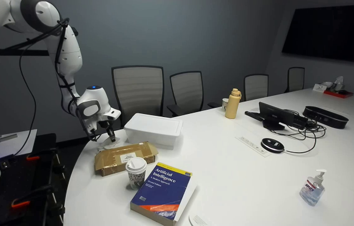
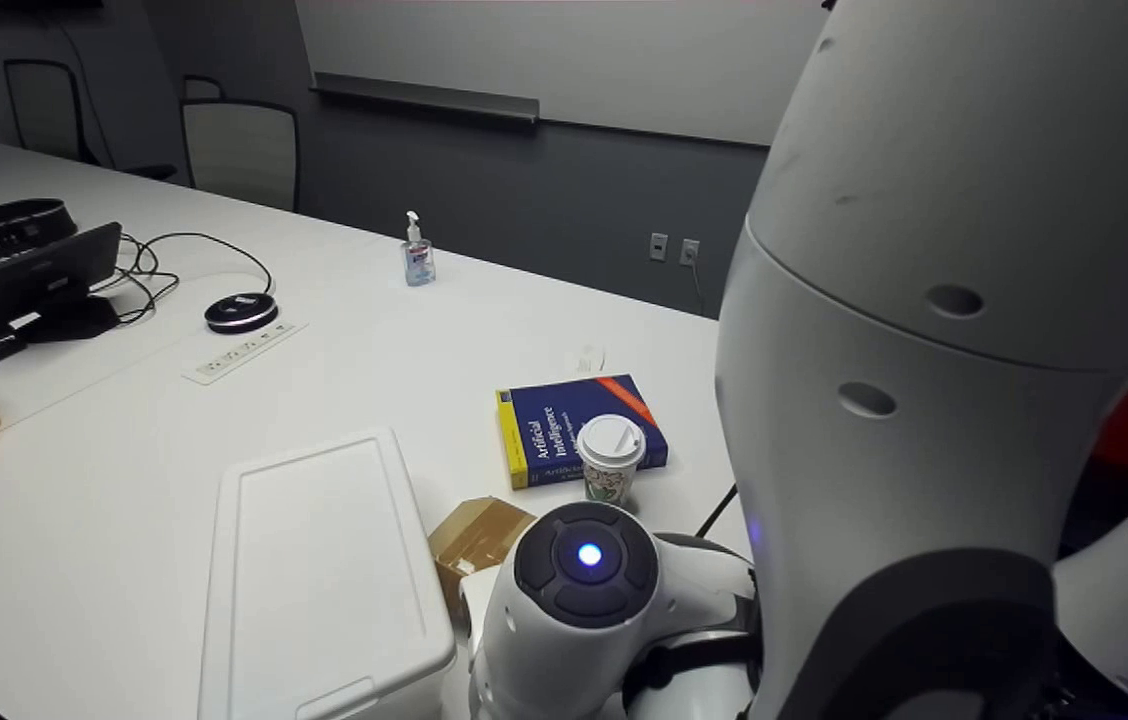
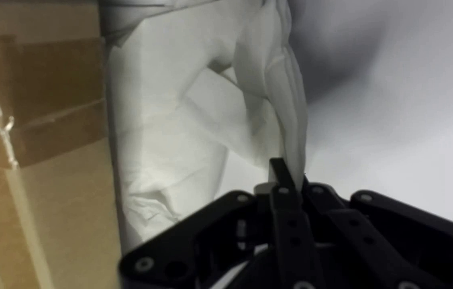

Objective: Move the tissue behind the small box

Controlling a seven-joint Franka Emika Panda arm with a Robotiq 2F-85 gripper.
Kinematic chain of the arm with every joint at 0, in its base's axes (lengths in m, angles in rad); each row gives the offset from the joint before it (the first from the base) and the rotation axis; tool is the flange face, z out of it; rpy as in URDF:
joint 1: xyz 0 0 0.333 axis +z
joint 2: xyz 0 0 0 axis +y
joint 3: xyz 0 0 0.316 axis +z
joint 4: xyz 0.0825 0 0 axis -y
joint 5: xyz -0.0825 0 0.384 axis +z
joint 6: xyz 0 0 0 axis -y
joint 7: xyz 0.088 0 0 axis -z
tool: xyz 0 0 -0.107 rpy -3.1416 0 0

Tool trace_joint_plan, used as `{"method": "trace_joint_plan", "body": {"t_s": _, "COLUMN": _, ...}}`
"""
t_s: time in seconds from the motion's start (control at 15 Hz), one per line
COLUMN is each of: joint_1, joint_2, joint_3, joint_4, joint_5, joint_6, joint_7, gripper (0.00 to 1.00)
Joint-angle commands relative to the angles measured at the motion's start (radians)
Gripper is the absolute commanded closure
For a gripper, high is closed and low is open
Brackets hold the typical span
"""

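The tissue [image 3: 178, 104] is a white, folded, crumpled sheet in the wrist view. It lies along the edge of the small brown cardboard box [image 3: 49, 192], and a fold of it stands up. My gripper [image 3: 292, 176] is shut on that fold. In an exterior view the gripper [image 1: 112, 138] points down at the table behind the taped small box [image 1: 142, 152], and a bit of the tissue [image 1: 111, 145] shows there. In an exterior view only an end of the box [image 2: 479, 535] shows; the arm hides the tissue and the gripper.
A white lidded plastic bin [image 1: 153, 127] stands close beside the gripper and brown box. A paper cup [image 1: 136, 172] stands in front of the box, beside a blue book [image 1: 164, 191]. The table's curved edge [image 1: 76, 166] is near the arm.
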Motion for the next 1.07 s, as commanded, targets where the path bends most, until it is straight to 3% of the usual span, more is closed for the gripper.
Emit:
{"method": "trace_joint_plan", "body": {"t_s": 0.0, "joint_1": 0.03, "joint_2": -0.077, "joint_3": -0.04, "joint_4": -0.025, "joint_5": 0.025, "joint_6": -0.071, "joint_7": -0.019, "gripper": 1.0}}
{"method": "trace_joint_plan", "body": {"t_s": 0.53, "joint_1": 0.032, "joint_2": -0.304, "joint_3": -0.128, "joint_4": -0.037, "joint_5": -0.042, "joint_6": -0.299, "joint_7": 0.028, "gripper": 1.0}}
{"method": "trace_joint_plan", "body": {"t_s": 0.87, "joint_1": 0.066, "joint_2": -0.43, "joint_3": -0.253, "joint_4": -0.033, "joint_5": -0.229, "joint_6": -0.452, "joint_7": 0.159, "gripper": 1.0}}
{"method": "trace_joint_plan", "body": {"t_s": 1.0, "joint_1": 0.048, "joint_2": -0.471, "joint_3": -0.257, "joint_4": -0.032, "joint_5": -0.306, "joint_6": -0.513, "joint_7": 0.207, "gripper": 1.0}}
